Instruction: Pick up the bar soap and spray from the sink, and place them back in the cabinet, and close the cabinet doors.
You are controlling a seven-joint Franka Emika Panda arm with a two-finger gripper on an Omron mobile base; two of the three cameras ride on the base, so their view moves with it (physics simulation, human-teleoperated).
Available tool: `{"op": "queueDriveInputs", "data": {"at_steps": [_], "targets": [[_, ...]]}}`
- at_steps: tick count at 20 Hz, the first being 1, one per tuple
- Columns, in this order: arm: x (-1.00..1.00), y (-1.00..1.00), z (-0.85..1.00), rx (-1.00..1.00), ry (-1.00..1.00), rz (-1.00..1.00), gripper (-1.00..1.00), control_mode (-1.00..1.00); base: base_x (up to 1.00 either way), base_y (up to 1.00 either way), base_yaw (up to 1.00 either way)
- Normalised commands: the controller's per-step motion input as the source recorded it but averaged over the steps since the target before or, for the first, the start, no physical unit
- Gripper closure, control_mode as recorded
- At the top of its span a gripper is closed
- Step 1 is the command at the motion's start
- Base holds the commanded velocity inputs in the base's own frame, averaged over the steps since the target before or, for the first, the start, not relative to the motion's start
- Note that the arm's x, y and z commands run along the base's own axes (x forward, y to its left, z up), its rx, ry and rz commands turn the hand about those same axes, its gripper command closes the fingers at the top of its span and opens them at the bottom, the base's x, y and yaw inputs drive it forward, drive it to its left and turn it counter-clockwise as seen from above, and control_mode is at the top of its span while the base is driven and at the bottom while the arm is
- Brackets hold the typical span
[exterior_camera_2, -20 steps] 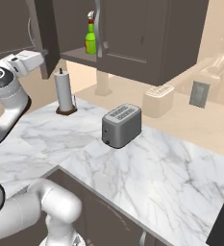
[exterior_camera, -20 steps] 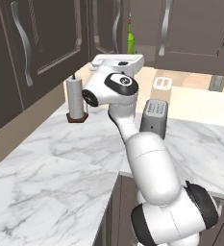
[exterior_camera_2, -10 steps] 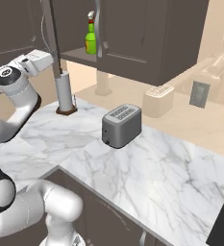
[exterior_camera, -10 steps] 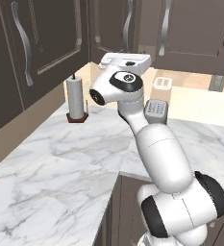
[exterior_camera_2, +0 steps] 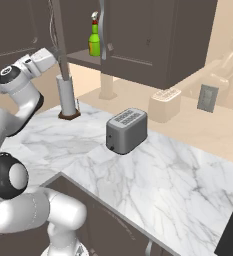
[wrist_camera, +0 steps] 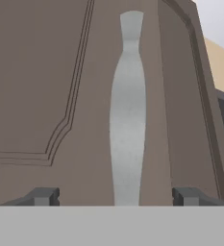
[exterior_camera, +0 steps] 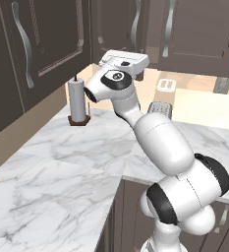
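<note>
The claw [wrist_camera: 116,196] is wide open and holds nothing. In the hand view its two dark tips sit at 7 and 5 o'clock, and a long curved silver handle [wrist_camera: 127,115] runs up between them toward 12 o'clock. The handle is on a dark brown cabinet door [wrist_camera: 46,86] with grooved lines, very close in front of the hand. I cannot tell if the tips touch the door.

In the right base view, the green spray [exterior_camera_2: 94,40] stands upright on the brown shelf [exterior_camera_2: 80,58] of the cabinet [exterior_camera_2: 138,35], at about 12 o'clock. An open door edge [exterior_camera_2: 59,37] is just left of it, with the white hand [exterior_camera_2: 40,59] beside that edge.

On the marble table [exterior_camera_2: 153,170] a grey toaster [exterior_camera_2: 126,131] sits near the middle. A paper towel roll [exterior_camera_2: 66,95] stands at 10 o'clock from the toaster.

In the left base view, the white arm [exterior_camera: 160,147] reaches up toward 12 o'clock.
</note>
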Motion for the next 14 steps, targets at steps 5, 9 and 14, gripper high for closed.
{"op": "queueDriveInputs", "data": {"at_steps": [5, 9, 14], "targets": [[0.42, 0.00, 0.00, 0.00, -0.02, -0.07, -1.00, -1.00, 0.00, 0.00, 0.00], [0.50, -0.11, -0.02, 0.00, 0.00, 0.00, -1.00, -1.00, 0.00, 0.00, 0.00], [0.51, -0.19, -0.03, 0.00, 0.00, 0.00, -1.00, -1.00, 0.00, 0.00, 0.00]]}}
